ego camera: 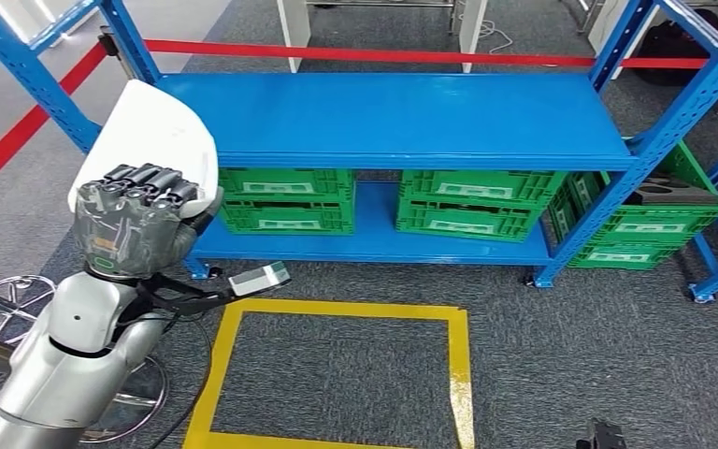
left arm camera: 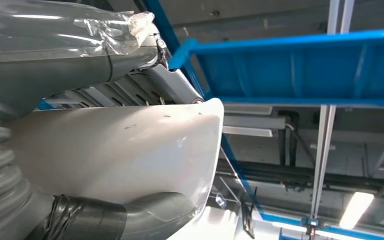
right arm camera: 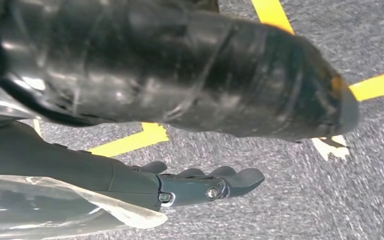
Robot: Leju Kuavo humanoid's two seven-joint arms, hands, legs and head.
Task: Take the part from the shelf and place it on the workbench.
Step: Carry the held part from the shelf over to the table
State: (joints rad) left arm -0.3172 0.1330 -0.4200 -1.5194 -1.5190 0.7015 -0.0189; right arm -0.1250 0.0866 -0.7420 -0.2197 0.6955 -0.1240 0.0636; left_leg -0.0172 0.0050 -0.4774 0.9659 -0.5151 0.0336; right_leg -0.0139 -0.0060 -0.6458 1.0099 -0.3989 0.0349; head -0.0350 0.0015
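The robot's left hand is gripping a white, smooth, curved part, with its dark fingers wrapping over the part's lower edge and the back of the hand facing the head camera. The part is rising above the hand, tilting slightly, and is sitting just in front of the left end of the blue shelf, overlapping its corner. In the left wrist view the part is lying pressed between the grey thumb on one side and the fingers on the other, with a blue shelf beam showing beyond it. Under the hand, the silver left arm is coming up from the lower left of the head view. Beside the hand, toward the shelf's lower level, green crates are sitting in a row, and more green crates are standing well away on the far side, one carrying a dark object. Over the grey carpet near the hand, a small grey device is sticking out on a black bracket from the left arm, above a square of yellow tape. The right hand is hanging over carpet and yellow tape lines, with its fingers extending fairly straight and holding nothing. A red barrier band is running behind the shelf.
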